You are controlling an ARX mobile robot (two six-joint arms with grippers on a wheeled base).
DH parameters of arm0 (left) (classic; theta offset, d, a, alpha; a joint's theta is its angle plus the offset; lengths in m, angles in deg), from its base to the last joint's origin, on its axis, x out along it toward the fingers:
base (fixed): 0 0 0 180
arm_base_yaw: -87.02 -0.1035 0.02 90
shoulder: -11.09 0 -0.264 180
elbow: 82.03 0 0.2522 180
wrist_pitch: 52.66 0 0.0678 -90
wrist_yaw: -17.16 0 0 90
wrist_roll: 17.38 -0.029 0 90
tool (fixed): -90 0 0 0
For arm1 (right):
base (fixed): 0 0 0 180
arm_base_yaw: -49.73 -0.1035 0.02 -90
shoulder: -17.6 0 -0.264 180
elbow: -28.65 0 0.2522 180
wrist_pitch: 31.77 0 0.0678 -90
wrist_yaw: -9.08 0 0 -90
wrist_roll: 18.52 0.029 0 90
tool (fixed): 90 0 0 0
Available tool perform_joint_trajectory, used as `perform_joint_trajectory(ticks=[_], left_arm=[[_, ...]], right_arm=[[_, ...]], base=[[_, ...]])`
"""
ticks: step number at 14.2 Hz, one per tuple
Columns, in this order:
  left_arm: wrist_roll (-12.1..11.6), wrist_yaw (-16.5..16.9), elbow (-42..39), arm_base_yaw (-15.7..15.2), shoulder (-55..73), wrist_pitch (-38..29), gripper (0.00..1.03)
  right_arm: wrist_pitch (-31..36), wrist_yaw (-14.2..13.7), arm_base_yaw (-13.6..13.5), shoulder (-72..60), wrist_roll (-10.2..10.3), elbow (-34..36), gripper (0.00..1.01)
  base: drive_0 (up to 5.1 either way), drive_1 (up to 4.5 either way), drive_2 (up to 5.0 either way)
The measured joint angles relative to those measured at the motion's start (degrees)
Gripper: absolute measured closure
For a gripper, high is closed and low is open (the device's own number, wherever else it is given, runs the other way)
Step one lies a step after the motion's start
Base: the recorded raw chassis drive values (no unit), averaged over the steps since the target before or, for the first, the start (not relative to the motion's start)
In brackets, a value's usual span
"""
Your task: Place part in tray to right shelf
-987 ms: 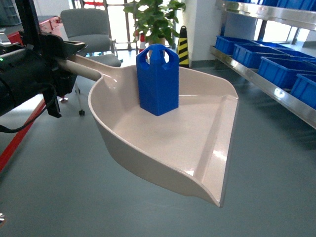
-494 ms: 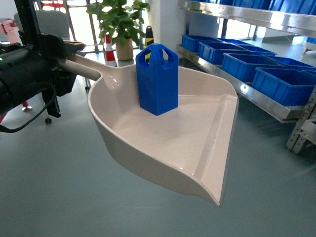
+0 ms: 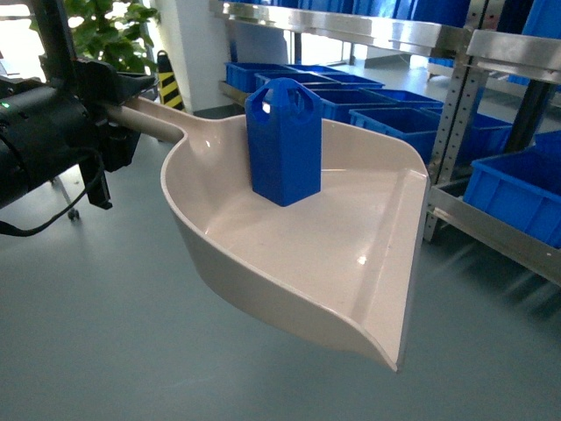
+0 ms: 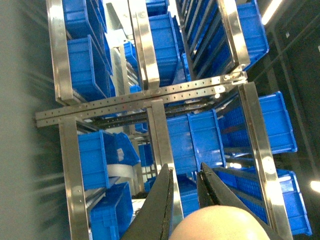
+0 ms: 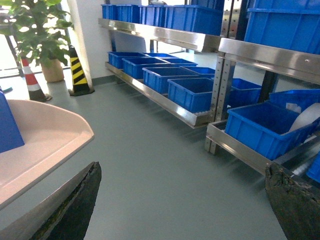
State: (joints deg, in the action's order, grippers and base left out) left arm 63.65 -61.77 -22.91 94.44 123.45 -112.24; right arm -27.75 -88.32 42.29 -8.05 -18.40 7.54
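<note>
Nearing right shelf (image 3: pixel 456 132), part (image 3: pixel 283 140) seemingly unshifted

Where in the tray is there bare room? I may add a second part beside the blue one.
The tray is bare from the part forward to the front lip, and on its left toward the handle. The part stands at the back, close to the rear rim, so that side is tight. The shelf beyond is lined with crates.

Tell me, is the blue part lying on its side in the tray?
No, the part stands upright near the back of the tray, arched top up.
</note>
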Motion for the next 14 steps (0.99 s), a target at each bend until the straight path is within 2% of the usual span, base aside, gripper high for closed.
perform_joint_trajectory(ticks=[14], left_arm=[[0.0,-0.1,0.0,0.0,0.0,0.0,0.91]], right_arm=[[0.0,0.0,0.0,0.0,0.0,0.0,0.03]], base=[[-1.6,-1.59,-1.6]])
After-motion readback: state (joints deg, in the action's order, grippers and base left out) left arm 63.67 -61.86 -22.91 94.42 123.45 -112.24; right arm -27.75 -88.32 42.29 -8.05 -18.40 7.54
